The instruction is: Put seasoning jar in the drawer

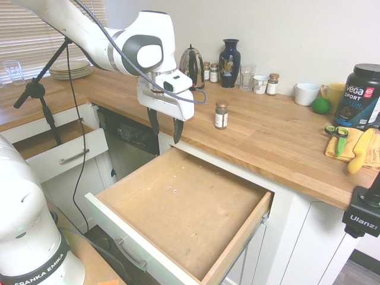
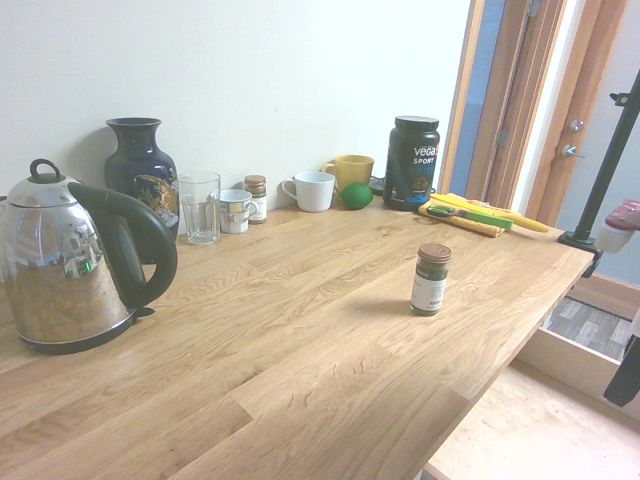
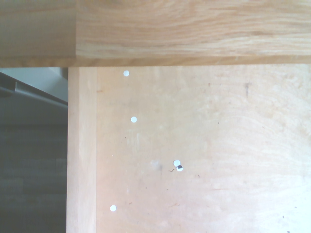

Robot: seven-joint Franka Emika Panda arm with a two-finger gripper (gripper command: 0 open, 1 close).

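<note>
The seasoning jar [image 1: 221, 114] [image 2: 431, 279] stands upright on the wooden counter near its front edge, with a dark lid and a white label. The large drawer [image 1: 184, 208] is pulled wide open below the counter, its bare wooden bottom [image 3: 204, 160] holding only a few small white specks. My gripper [image 1: 165, 127] hangs open over the drawer's back left corner, well above the counter edge and to the left of the jar. Nothing sits between its dark fingers [image 1: 177, 130]. The second exterior view catches only a dark sliver of a fingertip [image 2: 624, 373] at the right edge.
A kettle [image 1: 191, 67], dark vase [image 1: 229, 63], glass [image 1: 247, 77], small jars [image 1: 272, 84] and mugs [image 1: 306, 93] line the wall. A protein tub [image 1: 358, 96], lime [image 1: 321, 105], scissors and cloth [image 1: 350, 145] sit at the right. A smaller drawer [image 1: 65, 155] stands open at the left.
</note>
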